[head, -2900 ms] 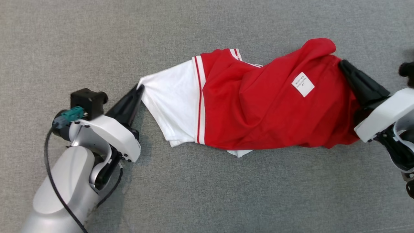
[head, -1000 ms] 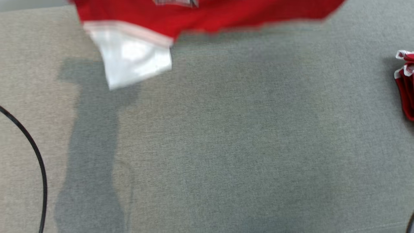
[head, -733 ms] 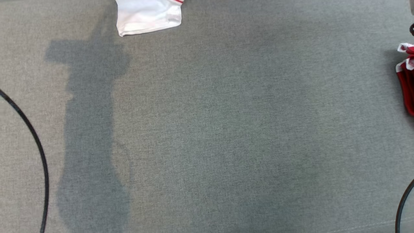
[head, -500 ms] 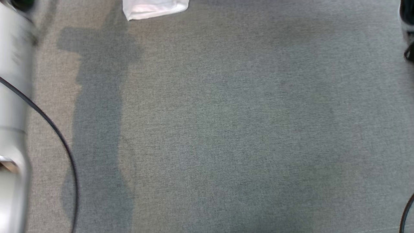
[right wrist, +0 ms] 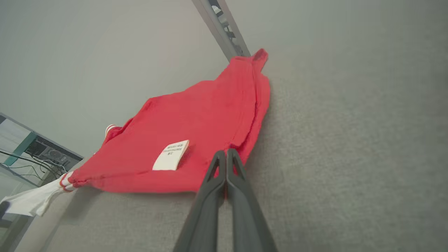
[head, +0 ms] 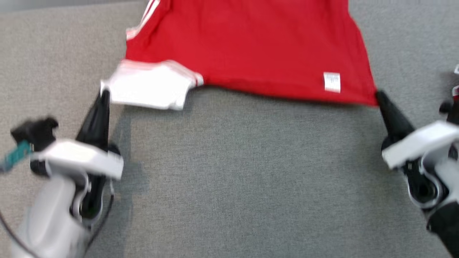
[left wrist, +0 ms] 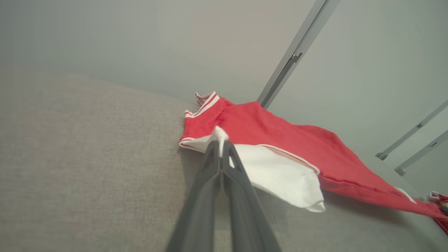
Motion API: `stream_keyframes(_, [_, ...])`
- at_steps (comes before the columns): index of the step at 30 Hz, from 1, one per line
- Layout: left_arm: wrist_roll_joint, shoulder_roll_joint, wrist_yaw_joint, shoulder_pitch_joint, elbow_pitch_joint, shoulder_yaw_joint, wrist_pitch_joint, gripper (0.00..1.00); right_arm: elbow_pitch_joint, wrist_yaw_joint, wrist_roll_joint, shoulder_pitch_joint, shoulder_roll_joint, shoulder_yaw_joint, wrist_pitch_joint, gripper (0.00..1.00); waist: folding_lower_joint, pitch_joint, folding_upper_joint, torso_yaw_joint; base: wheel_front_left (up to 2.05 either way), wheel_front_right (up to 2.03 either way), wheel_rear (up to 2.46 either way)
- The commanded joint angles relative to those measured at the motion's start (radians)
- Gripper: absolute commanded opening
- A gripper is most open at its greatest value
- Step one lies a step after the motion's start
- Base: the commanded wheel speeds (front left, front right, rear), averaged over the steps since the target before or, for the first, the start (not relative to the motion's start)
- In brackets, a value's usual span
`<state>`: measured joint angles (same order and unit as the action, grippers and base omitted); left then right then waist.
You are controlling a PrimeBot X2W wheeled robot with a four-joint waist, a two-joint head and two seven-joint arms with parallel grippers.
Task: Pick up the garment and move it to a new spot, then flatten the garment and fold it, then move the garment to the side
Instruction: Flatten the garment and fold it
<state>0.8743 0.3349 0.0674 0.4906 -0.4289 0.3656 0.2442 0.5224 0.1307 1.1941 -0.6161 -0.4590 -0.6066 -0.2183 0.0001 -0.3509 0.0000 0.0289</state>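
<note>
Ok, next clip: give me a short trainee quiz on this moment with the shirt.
1. True or false: the left gripper and the right gripper are each shut on the shirt.
2. Which part of the shirt does the left gripper hold? A: the white sleeve. B: a red corner. C: the collar.
3. Fill in: the small white label lies nearest the ___ gripper.

Key: 1 true; 2 A; 3 right.
</note>
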Motion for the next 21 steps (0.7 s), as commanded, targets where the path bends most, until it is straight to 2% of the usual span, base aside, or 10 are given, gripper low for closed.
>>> stream_keyframes(1, [0.007, 0.013, -0.013, -0.031, 0.028, -0.007, 0.0, 0.0, -0.009, 0.0, 0.012, 0.027, -0.013, 0.001, -0.011, 0.0, -0.0001, 0.03, 0.0, 0.002, 0.0, 0.0, 0.0])
stream_keyframes(2, [0.017, 0.041, -0.062, -0.155, 0.16, -0.009, -0.026, 0.0, -0.04, 0.0, 0.027, 0.099, -0.026, -0.007, -0.017, 0.0, -0.0001, 0.058, 0.0, 0.0, 0.0, 0.0, 0.0])
stream_keyframes(6, [0.022, 0.111, -0.18, -0.37, 0.451, -0.009, -0.113, 0.0, -0.104, 0.0, 0.048, 0.219, -0.066, -0.001, -0.025, 0.0, -0.0001, 0.099, 0.0, -0.006, 0.0, 0.0, 0.0])
stream_keyframes(11, [0.004, 0.196, -0.322, -0.58, 0.741, -0.003, -0.208, 0.0, -0.17, 0.0, 0.063, 0.347, -0.12, 0.011, -0.009, 0.0, -0.0001, 0.144, 0.0, -0.02, 0.0, 0.0, 0.0])
stream_keyframes(15, [-0.017, 0.244, -0.406, -0.676, 0.906, 0.004, -0.267, 0.0, -0.208, 0.0, 0.073, 0.455, -0.162, 0.054, -0.002, 0.0, -0.0001, 0.183, 0.0, -0.045, 0.0, 0.0, 0.0])
stream_keyframes(21, [-0.027, 0.304, -0.47, -0.759, 1.083, 0.019, -0.347, 0.0, -0.265, 0.0, 0.065, 0.615, -0.194, 0.153, 0.01, 0.0, -0.0001, 0.224, 0.0, -0.069, 0.0, 0.0, 0.0])
